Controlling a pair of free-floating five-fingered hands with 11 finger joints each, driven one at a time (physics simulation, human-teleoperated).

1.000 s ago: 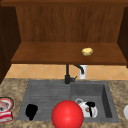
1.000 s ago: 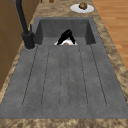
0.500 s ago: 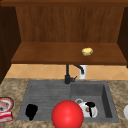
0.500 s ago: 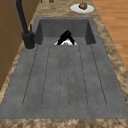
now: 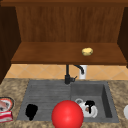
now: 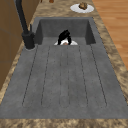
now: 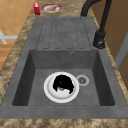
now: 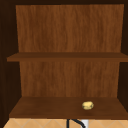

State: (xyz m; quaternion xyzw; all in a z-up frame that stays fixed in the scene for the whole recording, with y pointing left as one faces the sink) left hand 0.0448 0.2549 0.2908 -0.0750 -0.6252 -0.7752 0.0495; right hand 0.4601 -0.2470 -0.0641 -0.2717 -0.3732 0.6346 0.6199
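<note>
My right hand (image 5: 89, 104) is down in the sink basin (image 5: 106, 100), right over a white bowl (image 5: 86, 110). From the right side the same hand (image 7: 63, 83) covers the middle of the bowl (image 7: 50, 90), beside the drain (image 7: 82, 80). Seen from the left, this hand (image 6: 64, 37) rises above the bowl's rim (image 6: 72, 43). A small peach-coloured patch shows under it. My left hand (image 5: 31, 111) hangs by the front left of the drainboard (image 5: 45, 95), fingers relaxed and pointing down, holding nothing. A large red ball (image 5: 67, 115) sits low in the front view between the two hands.
A black faucet (image 5: 67, 75) stands behind the sink, with a white strip (image 5: 83, 71) at the wall. A yellowish lump (image 5: 87, 51) lies on the lower cabinet shelf (image 5: 50, 56). Left counter: a plate of food (image 5: 5, 104) and a red box (image 5: 5, 116). Right counter: another plate (image 6: 82, 7).
</note>
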